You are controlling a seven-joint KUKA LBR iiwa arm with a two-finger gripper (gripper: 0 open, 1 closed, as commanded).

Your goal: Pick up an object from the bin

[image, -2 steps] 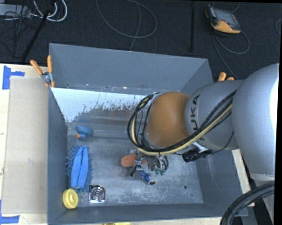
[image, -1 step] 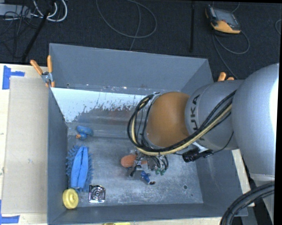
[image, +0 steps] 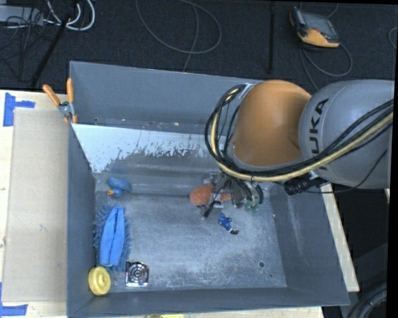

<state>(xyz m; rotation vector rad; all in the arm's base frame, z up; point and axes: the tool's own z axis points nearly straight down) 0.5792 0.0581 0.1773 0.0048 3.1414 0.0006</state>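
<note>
The KUKA arm (image: 332, 128) reaches low into the grey bin (image: 155, 100), the pick judged barely begun: nothing is seen lifted, and whether the jaws are spread or pressed together cannot be told. A blue duster (image: 112, 235) lies well apart from them, an orange-brown lump (image: 200, 196) just beside them, a yellow disc (image: 100, 280) farthest off, a small blue piece (image: 224, 222) near

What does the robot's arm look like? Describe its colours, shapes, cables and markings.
The arm is a thick, rounded grey housing with black KUKA lettering, partly visible. A smooth orange dome-shaped cover sits at its wrist. Black and pale yellow cables loop around that cover. Beneath it hangs a small dark gripper.
</note>
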